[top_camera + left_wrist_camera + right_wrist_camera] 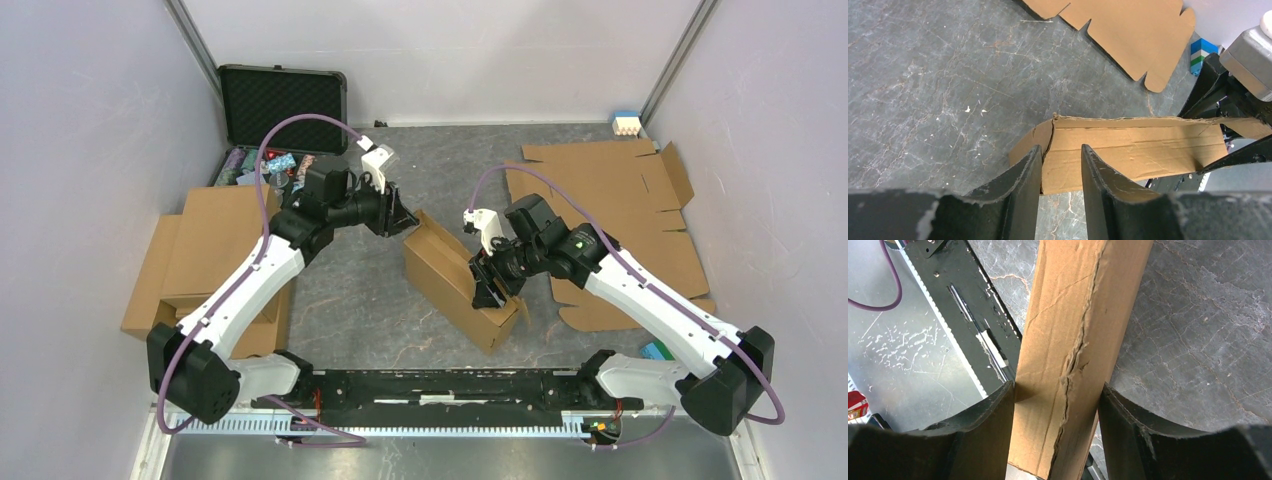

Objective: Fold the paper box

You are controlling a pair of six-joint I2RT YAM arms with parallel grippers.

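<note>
Paper box (pixel 455 280): plain brown cardboard, paler torn crease. Table (pixel 350 290): dark grey, marbled with pale veins. Left arm (pixel 250 280), right arm (pixel 650 305): white shells, black joints, purple cables. Flat cardboard sheets (pixel 610 190): brown. Case (pixel 283 100): black, dimpled foam lining.

Saw matt brown corrugated cardboard in the paper box (pixel 1068 340), split rough and fibrous along one crease (paper skin torn open there). Noted the same dull board in the flat blanks (pixel 620 200) by the right edge. Found a smooth grey stone-look bench (pixel 350 290), faintly sheened, matt black rough-rimmed pads (pixel 983 430) on the right gripper (pixel 1057 386), and glossy white plastic arm shells (pixel 250 285).
</note>
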